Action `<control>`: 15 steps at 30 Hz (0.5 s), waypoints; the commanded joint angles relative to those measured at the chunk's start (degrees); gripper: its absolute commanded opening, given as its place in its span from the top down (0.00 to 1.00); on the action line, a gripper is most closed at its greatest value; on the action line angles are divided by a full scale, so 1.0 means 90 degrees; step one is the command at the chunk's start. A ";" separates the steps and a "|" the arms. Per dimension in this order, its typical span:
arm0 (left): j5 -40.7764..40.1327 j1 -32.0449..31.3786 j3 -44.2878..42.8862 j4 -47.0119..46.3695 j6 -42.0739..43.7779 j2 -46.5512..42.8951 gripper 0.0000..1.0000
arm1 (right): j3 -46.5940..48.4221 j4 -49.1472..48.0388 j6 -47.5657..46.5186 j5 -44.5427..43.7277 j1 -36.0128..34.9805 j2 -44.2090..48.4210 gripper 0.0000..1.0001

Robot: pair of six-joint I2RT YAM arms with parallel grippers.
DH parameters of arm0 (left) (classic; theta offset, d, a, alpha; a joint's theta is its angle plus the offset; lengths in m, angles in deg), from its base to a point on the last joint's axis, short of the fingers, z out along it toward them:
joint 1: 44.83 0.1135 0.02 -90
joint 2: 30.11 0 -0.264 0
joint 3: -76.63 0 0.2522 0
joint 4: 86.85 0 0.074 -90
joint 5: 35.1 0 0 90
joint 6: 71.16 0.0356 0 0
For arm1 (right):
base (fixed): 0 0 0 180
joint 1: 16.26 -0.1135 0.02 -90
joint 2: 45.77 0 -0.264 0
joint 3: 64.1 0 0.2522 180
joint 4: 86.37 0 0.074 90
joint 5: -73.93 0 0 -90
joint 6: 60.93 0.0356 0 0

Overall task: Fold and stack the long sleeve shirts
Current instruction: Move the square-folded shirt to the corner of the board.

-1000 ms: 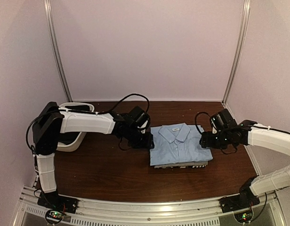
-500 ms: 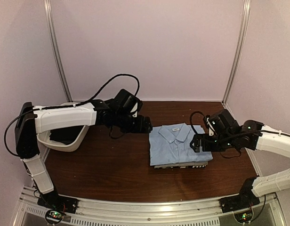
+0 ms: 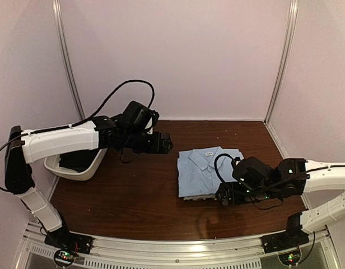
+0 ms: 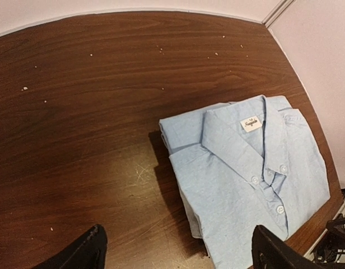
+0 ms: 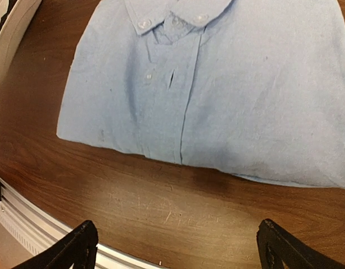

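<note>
Though seemingly stacked, flat blue shirt [image 3: 200, 172]

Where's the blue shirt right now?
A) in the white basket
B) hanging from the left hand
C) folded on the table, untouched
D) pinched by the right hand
C: the light blue shirt lies folded on the table, left hand and right hand both open, off it.

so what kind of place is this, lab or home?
Probably a lab test cell: plain walls with metal corner posts, an aluminium mounting rail along the brown table's near edge, and a folded light blue shirt staged on it.
</note>
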 commanded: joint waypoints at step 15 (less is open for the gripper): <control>-0.0612 0.0434 0.0434 -0.0134 0.0131 -0.1116 0.05 | -0.1489 -0.2351 0.0221 -0.0406 -0.0250 -0.1653 0.00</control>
